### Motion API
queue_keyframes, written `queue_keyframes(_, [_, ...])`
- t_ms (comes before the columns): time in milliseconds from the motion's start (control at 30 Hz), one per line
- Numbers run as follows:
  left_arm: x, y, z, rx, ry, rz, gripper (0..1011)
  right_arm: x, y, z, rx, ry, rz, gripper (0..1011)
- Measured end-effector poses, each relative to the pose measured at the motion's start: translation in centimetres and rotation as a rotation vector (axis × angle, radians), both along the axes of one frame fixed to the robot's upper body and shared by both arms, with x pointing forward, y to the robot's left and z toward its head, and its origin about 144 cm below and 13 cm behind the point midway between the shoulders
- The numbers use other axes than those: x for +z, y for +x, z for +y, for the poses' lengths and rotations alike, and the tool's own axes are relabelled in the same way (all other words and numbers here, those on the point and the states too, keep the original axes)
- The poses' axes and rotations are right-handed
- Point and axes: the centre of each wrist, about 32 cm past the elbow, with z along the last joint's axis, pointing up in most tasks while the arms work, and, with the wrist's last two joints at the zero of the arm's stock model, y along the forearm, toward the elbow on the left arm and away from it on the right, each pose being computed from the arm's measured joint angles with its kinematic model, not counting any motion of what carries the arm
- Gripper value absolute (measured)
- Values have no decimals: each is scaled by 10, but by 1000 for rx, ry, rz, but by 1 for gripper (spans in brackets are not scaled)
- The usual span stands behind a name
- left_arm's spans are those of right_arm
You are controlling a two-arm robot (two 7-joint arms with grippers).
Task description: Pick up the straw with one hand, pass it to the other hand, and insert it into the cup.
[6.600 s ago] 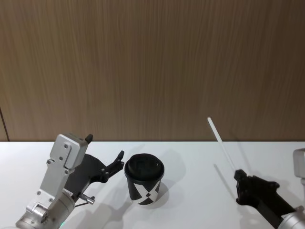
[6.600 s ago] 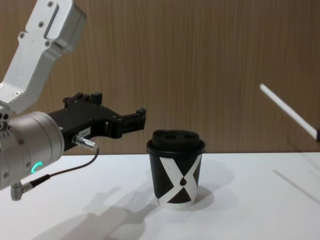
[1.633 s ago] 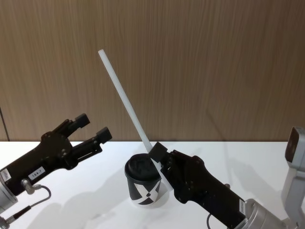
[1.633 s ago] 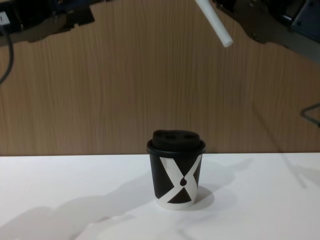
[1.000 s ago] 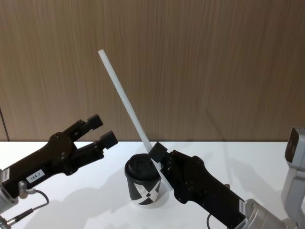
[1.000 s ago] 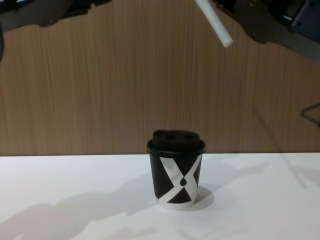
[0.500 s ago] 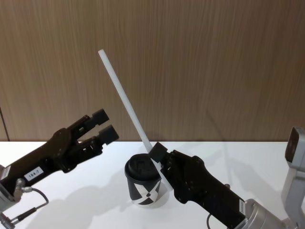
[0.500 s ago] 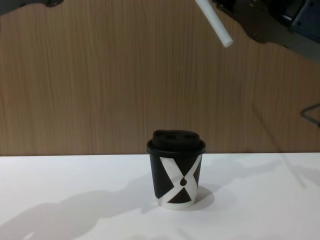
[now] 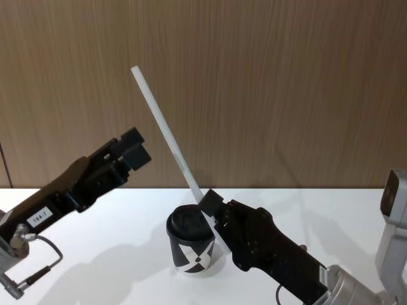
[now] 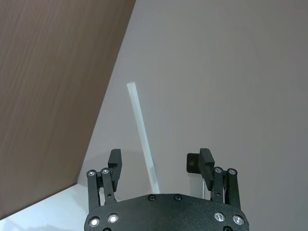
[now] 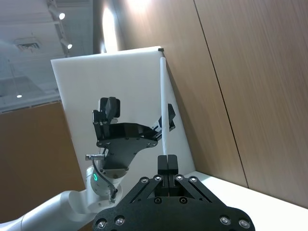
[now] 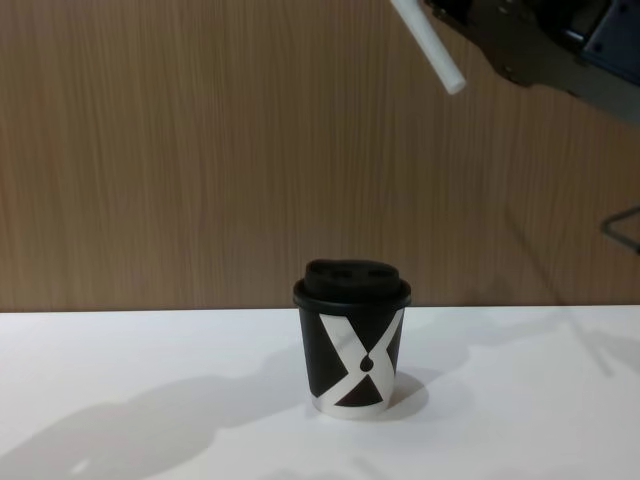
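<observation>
White straw (image 9: 166,133) tilts above the cup (image 9: 189,249), pinched near its low end by my right gripper (image 9: 210,206), jaws closed on it. Up-left of the cup my left gripper (image 9: 132,151) gapes wide, empty. Handover, I judge: next it must straddle the straw and close.

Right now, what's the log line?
right gripper: jaws shut on straw, aloft | left gripper: jaws open, facing straw | cup: lidded, upright

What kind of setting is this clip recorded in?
Probably an indoor demo or test bench: a plain white tabletop against a brown wood-panelled wall, holding one small black paper cup with a white X pattern.
</observation>
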Motion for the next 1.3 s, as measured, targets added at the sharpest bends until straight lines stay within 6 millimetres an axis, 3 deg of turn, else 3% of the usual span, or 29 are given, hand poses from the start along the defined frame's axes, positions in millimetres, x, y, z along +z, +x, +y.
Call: queue_keyframes(1300, [-1,14,-21,-93,-85,69,1000,0,0,0,0,0,0,6])
